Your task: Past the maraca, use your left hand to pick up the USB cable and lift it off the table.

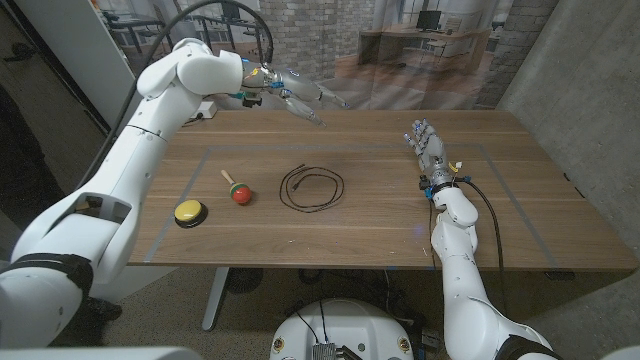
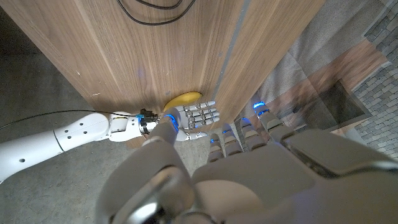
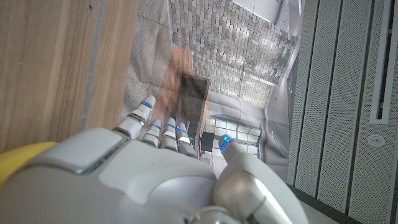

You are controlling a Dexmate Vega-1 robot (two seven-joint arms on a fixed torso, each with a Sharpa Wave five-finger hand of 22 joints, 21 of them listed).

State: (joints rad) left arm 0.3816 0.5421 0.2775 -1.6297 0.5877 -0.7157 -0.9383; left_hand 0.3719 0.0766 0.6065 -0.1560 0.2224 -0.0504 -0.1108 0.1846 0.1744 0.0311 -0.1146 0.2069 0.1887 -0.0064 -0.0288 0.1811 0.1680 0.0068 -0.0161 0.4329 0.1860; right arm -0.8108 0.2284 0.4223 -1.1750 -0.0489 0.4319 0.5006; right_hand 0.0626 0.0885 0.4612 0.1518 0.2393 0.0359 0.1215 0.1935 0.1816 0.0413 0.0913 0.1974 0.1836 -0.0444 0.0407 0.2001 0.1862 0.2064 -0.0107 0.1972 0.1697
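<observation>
The black USB cable (image 1: pixel 282 188) lies in a loose coil at the middle of the wooden table (image 1: pixel 380 230). Left of it lies the maraca (image 1: pixel 239 193), a red ball on a short wooden handle. My left hand (image 1: pixel 298 97) hovers over the table's far edge, well beyond the cable, with its fingers stretched out and nothing in them. From the left wrist, that hand (image 2: pixel 261 155) shows fingers apart, with the cable (image 2: pixel 155 24) far ahead. My right hand (image 1: pixel 428 148) hovers level above the table's right side, fingers apart and empty; its palm side shows in its own wrist view.
A yellow round button on a black base (image 1: pixel 189 212) sits near the front left, beside the maraca. Faint tape lines mark a rectangle on the table. My right hand (image 2: pixel 194 117) and forearm show in the left wrist view. A brick wall and desks stand behind.
</observation>
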